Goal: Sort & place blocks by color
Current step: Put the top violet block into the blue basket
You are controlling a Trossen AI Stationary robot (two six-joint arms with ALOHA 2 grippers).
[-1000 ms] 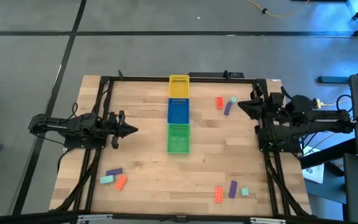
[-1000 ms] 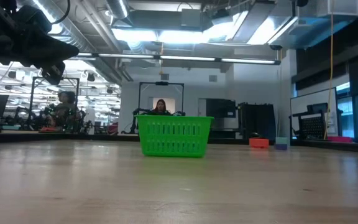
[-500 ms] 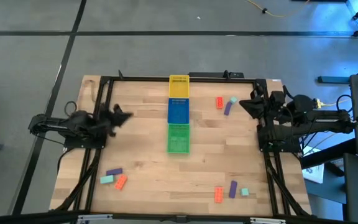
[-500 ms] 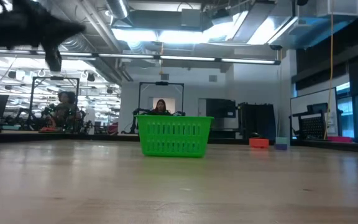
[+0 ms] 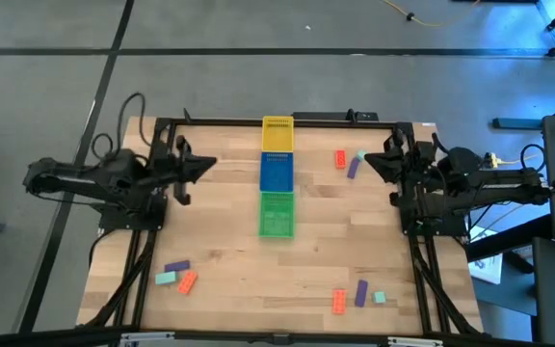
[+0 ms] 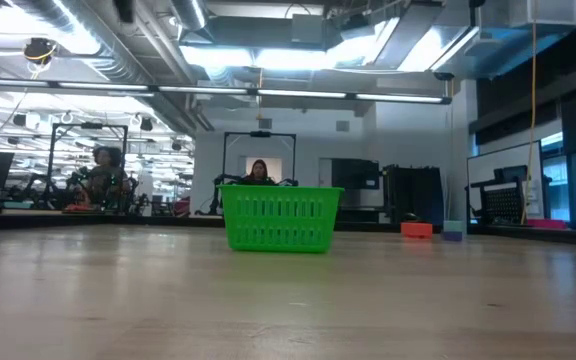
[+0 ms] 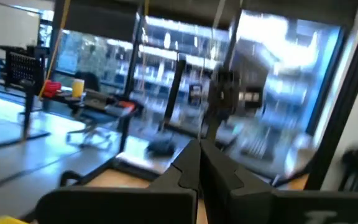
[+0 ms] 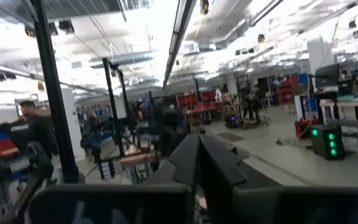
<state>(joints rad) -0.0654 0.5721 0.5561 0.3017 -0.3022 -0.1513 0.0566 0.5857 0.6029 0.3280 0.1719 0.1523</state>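
Three groups of small blocks lie flat on the table. By the far right are an orange block [image 5: 339, 160], a teal one [image 5: 360, 154] and a purple one [image 5: 353, 168]. Near left are purple [image 5: 176, 266], teal [image 5: 166, 279] and orange [image 5: 187, 281]. Near right are orange [image 5: 338, 301], purple [image 5: 361, 293] and teal [image 5: 380, 298]. My left gripper [image 5: 205, 165] hangs shut above the table's left side, fingertips together [image 7: 199, 147]. My right gripper [image 5: 370, 162] is shut too [image 8: 199, 140], raised just right of the far-right group. Neither touches anything.
Down the table's middle stands a row of trays: yellow [image 5: 277, 134] farthest, blue [image 5: 276, 172], then green [image 5: 277, 214], which fills the middle of the low view [image 6: 281, 218]. A black frame [image 5: 258, 120] rims the table. Bare wood lies between the trays and each block group.
My left gripper has risen and swung toward the table's far edge, tipping its fingers upward and leaving the top of the low view. Its arm has risen with it. It stays shut. The blocks and trays have not moved.
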